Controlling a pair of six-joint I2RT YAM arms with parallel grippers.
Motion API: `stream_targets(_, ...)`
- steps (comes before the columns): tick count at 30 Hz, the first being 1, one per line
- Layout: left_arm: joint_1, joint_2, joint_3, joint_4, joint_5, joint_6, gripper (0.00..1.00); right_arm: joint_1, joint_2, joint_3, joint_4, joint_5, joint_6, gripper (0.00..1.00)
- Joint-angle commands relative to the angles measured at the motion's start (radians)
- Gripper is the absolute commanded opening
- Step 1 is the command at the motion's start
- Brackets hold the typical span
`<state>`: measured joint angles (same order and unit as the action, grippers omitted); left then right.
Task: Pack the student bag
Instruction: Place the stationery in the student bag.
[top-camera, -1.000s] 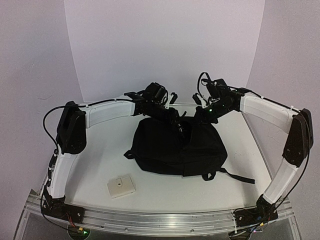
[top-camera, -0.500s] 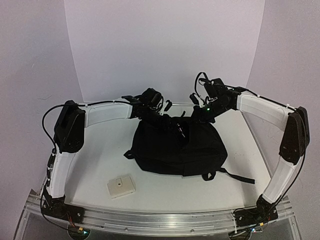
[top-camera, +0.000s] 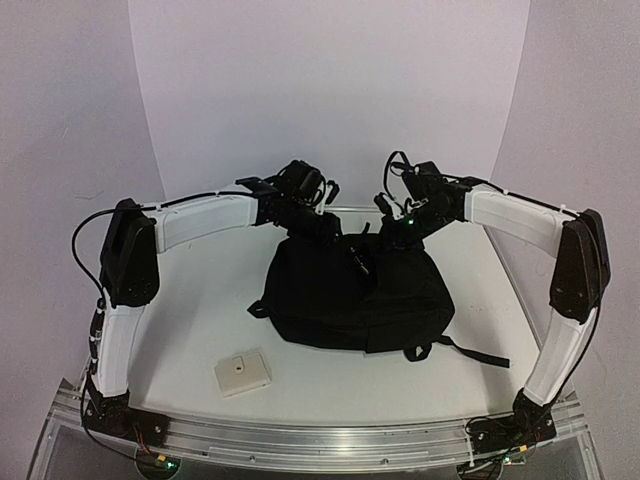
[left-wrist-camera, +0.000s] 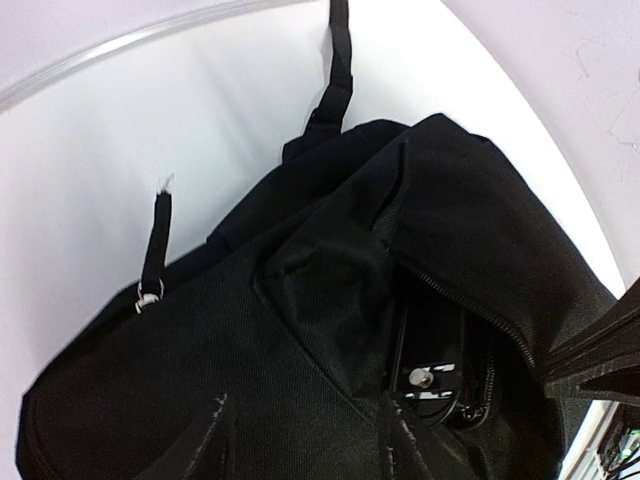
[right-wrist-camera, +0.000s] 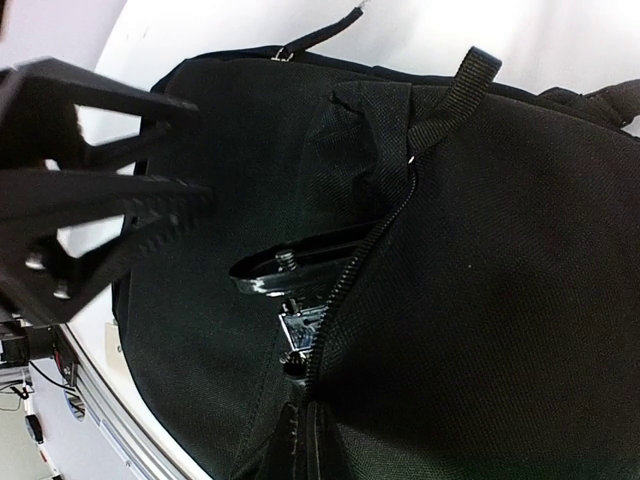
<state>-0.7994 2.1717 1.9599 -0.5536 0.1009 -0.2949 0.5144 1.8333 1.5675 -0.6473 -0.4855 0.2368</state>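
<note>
Shows the student bag (top-camera: 350, 300) lying flat mid-table (top-camera: 200, 320), its zipped pocket gaping over a black-and-metal object (right-wrist-camera: 290, 270). Has the left gripper (right-wrist-camera: 200, 150) poised over the bag beside that opening, jaws roughly half apart with nothing between them. Places the right gripper (right-wrist-camera: 300, 440) at the zipper edge, jaws pressed fully together; cannot tell whether fabric is pinched.

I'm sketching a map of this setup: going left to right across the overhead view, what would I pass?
Left arm's elbow → small beige box → student bag → bag's trailing strap → right arm's elbow.
</note>
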Motion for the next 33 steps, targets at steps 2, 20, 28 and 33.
stream_targets(2, -0.01, 0.034, 0.066, 0.008, 0.039, 0.042, 0.45, -0.006, 0.001, 0.058, 0.027, -0.014, 0.01, 0.0)
stream_targets(20, -0.123, 0.026, -0.05, 0.189, 0.222, -0.014, 0.32, -0.006, 0.007, 0.091, 0.026, -0.01, 0.02, 0.0)
stream_targets(28, -0.116, 0.043, -0.164, 0.495, 0.222, -0.155, 0.41, -0.006, -0.008, 0.077, 0.026, -0.031, 0.024, 0.0)
stream_targets(33, -0.099, 0.094, -0.132, 0.577, 0.255, -0.196, 0.4, -0.006, -0.03, 0.052, 0.028, -0.057, 0.025, 0.0)
